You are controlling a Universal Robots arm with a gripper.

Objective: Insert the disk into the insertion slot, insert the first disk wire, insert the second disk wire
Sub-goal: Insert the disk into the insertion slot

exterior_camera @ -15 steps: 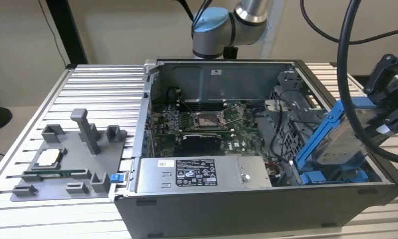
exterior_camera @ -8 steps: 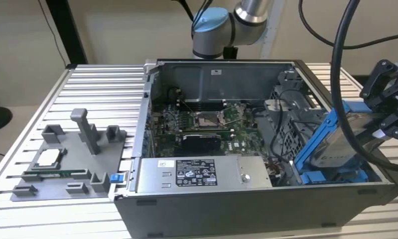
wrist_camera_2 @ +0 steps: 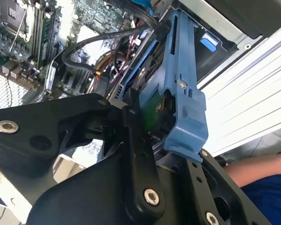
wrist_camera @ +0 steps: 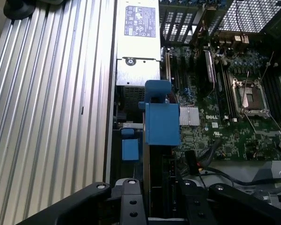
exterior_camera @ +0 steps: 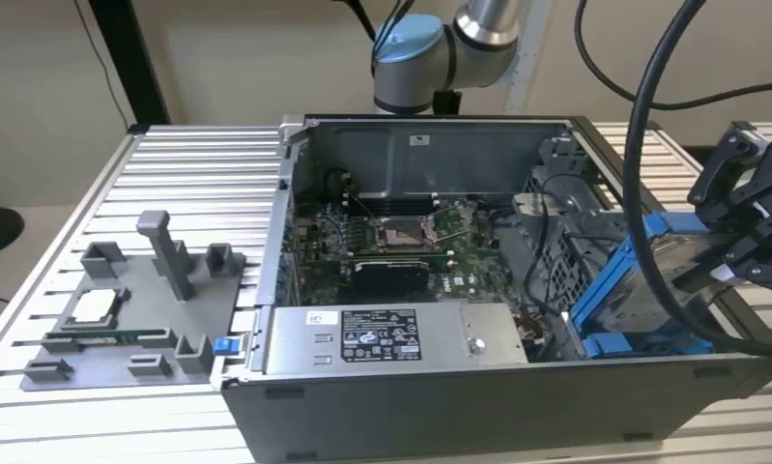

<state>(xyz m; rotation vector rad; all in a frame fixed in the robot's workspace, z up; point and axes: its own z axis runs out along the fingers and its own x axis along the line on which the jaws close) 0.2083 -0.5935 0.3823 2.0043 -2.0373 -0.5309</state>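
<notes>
My gripper (exterior_camera: 733, 246) is shut on the disk (exterior_camera: 663, 280), a silver-grey drive in a bright blue carrier. The disk hangs tilted over the open computer case's side at the exterior view's right. Below its lower end lies the insertion slot (exterior_camera: 614, 343), with blue guide parts and a perforated grey wall (exterior_camera: 559, 275). I cannot tell whether the disk touches the guides. In both wrist views the black fingers (wrist_camera_2: 131, 136) (wrist_camera: 131, 199) flank the blue carrier (wrist_camera_2: 182, 108) (wrist_camera: 161, 119). Loose black wires (wrist_camera_2: 96, 40) curl inside the case beside the bay.
A labelled grey power supply box (exterior_camera: 379, 336) sits along the case's front, and the motherboard (exterior_camera: 386, 242) fills its floor. A grey fixture plate (exterior_camera: 141, 309) with posts lies on the ribbed table. A thick black cable (exterior_camera: 643, 174) crosses the view. A person's arm (wrist_camera_2: 257, 173) is nearby.
</notes>
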